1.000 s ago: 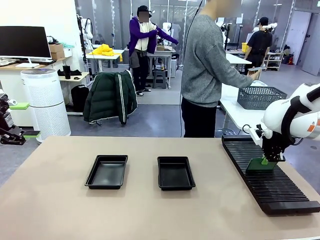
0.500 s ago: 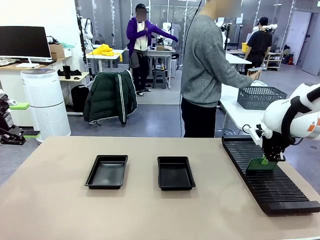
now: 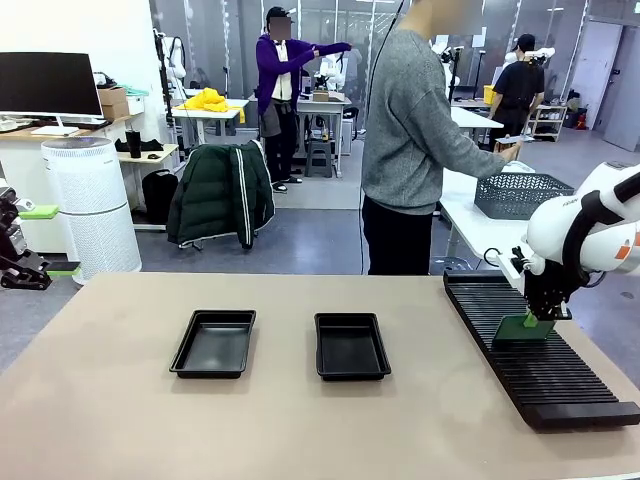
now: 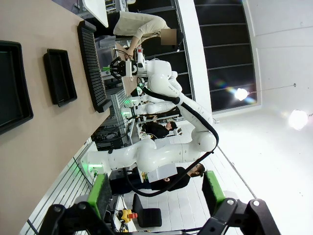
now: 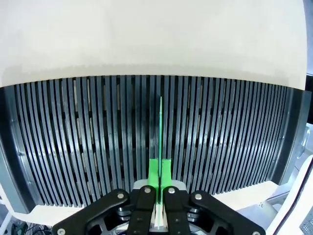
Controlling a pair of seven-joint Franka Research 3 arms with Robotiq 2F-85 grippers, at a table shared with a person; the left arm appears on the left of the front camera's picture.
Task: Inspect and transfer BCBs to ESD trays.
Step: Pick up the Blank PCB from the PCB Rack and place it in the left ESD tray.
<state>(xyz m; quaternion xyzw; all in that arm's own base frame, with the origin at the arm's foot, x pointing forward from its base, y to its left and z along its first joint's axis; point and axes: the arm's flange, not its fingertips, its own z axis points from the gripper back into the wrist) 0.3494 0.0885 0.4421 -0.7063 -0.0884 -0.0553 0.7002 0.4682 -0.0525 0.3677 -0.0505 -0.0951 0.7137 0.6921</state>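
1. Off the worktop's (image 3: 300, 440) left side, the left claw (image 4: 156, 196) is hanging with its jaws spread wide and nothing between them. It is probably parked clear so the middle is free for the other arm.
2. The near strip of the worktop is lying bare, giving room to carry a board from right to left.
3. On the right, the long slotted rack (image 3: 560, 385) is running from near to far. Its narrow slots are keeping a board on edge, so its top edge is offering itself to a claw from above.
4. The right claw (image 3: 537, 322) is reaching down onto the rack about midway along and is clamping the BCB (image 5: 160, 122) — jaws shut tight on its upper edge. The green pads (image 5: 153, 169) are pinching the thin board from both sides while it is standing upright in one slot near the rack's middle. Holding it by the edge is leaving most of both faces uncovered, which suits inspecting. The next move is likely calling for a straight lift, since a tilt could wedge the board in its slot.
5. In the middle, the left ESD tray (image 3: 208, 374) and the right ESD tray (image 3: 352, 377) are sitting side by side, well apart from the rack — both open-side up and looking empty, so no transfer is showing yet.
6. At the far side, a person (image 3: 410, 130) is standing turned to the right, reaching toward a mesh basket (image 3: 520, 195) on another table.
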